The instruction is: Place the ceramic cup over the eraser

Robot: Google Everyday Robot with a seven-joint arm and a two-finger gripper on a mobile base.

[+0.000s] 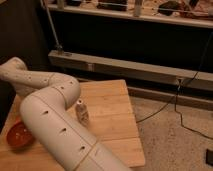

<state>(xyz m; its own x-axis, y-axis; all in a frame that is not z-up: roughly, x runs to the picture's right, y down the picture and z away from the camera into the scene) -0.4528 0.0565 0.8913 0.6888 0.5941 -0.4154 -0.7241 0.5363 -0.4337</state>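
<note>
Wooden table (112,107), arm (55,125) covers most of it. Gripper is hidden off left, so you can't tell its grip. Spot the eraser first, then lower the gripper straight down.

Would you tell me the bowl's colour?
Orange-red bowl, in the camera view; gripper out of view.

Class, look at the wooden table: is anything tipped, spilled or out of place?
Nothing stands out. The orange bowl sits upright at the left, and a small pale bottle-like object stands upright beside the arm. The arm hides much of the table; the gripper is out of view.
</note>
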